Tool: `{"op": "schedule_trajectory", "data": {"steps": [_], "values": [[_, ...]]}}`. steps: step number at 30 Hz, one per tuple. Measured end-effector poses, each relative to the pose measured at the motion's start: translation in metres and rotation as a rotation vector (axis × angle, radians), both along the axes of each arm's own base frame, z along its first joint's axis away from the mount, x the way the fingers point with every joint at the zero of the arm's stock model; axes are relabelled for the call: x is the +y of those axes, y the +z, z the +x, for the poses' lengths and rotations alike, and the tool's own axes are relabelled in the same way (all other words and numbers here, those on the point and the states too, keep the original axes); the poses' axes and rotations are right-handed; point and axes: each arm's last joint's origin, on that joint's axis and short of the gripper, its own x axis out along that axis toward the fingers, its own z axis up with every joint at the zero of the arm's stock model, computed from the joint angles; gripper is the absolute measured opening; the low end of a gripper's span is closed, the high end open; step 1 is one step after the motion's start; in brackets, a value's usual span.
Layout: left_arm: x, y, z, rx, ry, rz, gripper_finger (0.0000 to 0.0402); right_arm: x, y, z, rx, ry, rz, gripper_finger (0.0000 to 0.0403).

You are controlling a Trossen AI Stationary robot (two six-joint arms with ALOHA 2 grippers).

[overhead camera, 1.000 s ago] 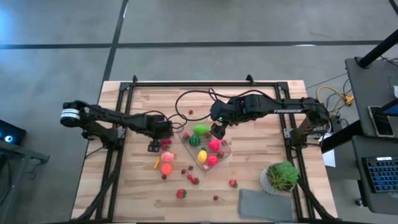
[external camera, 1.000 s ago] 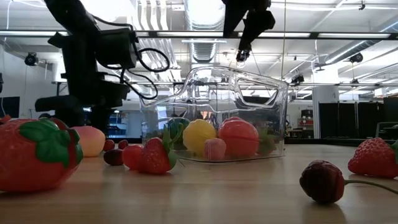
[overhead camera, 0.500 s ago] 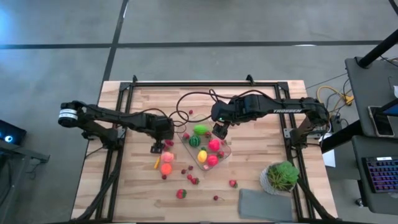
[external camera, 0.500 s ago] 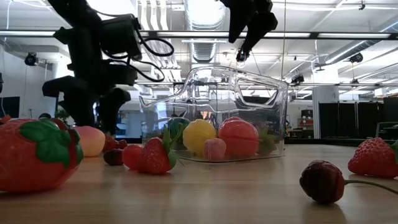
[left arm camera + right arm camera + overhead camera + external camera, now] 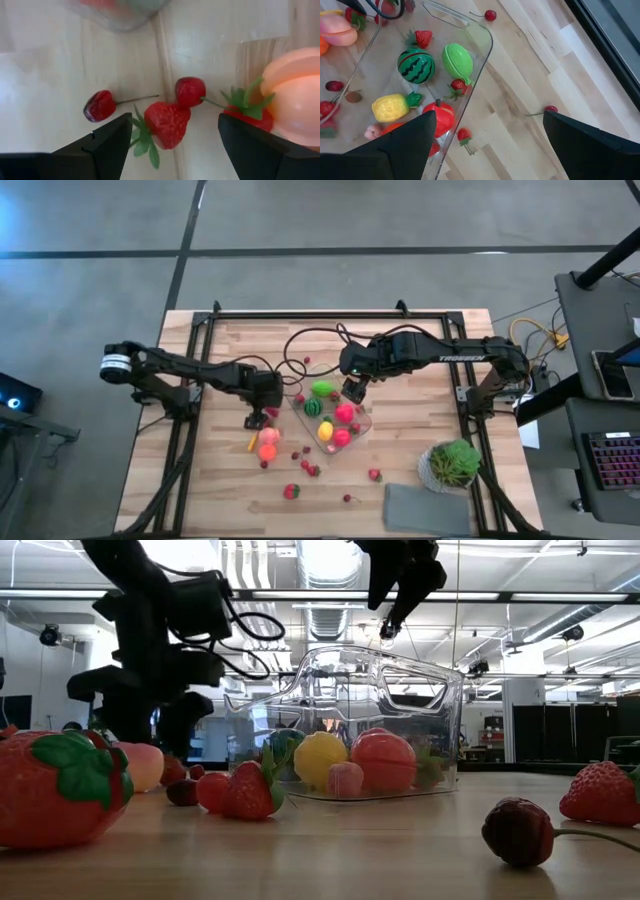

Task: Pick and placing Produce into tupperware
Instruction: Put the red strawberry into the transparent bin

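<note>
Clear plastic forms the tupperware [image 5: 331, 418], which sits near the middle of the wooden surface [image 5: 420, 350] and holds a striped green melon [image 5: 416, 65], a green fruit [image 5: 457, 60], a yellow pineapple [image 5: 391, 107], a red tomato [image 5: 440, 117] and a few small strawberries. The left gripper [image 5: 256, 418] is low over the surface just beside the tub's left side, its jaws spread wide and holding nothing; between its fingers [image 5: 107, 145] the wrist view shows a strawberry [image 5: 167, 124] lying on the wood, with a dark cherry [image 5: 100, 105] to one side, a red cherry [image 5: 190, 91] touching it, and a peach [image 5: 295, 95] close by. The right gripper [image 5: 352, 387] hangs above the tub's far rim, jaws also wide apart and empty. More produce is scattered on the surface outside the tub: an orange fruit [image 5: 267, 450], another strawberry [image 5: 291, 491] near the front, and a cherry [image 5: 490, 15] beyond the tub. A potted plant [image 5: 453, 464] and a grey cloth [image 5: 426, 509] sit at the front right corner
</note>
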Motion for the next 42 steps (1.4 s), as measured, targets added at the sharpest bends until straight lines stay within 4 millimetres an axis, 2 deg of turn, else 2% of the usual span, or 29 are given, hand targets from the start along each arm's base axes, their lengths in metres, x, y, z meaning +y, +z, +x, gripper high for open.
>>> {"op": "schedule_trajectory", "data": {"steps": [4,8,18,32,36,39,42], "values": [[0.000,-0.008,0.002,0.038,-0.006,-0.001,0.0268,0.000,0.000,0.000,0.000,0.000,0.000,0.0359],[0.000,-0.014,0.004,0.063,0.002,0.000,0.0237,0.000,0.000,0.000,0.000,0.000,0.000,0.0359],[0.000,-0.009,0.001,0.058,0.027,-0.011,0.0168,0.000,0.000,-0.001,0.009,0.009,-0.004,0.0359],[0.000,-0.001,0.001,0.098,0.055,-0.014,0.0131,0.000,0.000,-0.001,0.016,0.027,-0.011,0.0359],[0.001,0.017,0.003,0.097,0.060,0.000,0.0130,0.000,0.000,-0.001,0.017,0.027,-0.011,0.0359],[0.003,0.040,0.008,0.037,0.073,0.053,0.0130,0.000,0.000,-0.001,0.017,0.027,-0.011,0.0359],[0.004,0.070,0.018,-0.093,0.086,0.085,0.0130,0.000,0.000,0.000,0.013,0.024,-0.015,0.0359]]}}
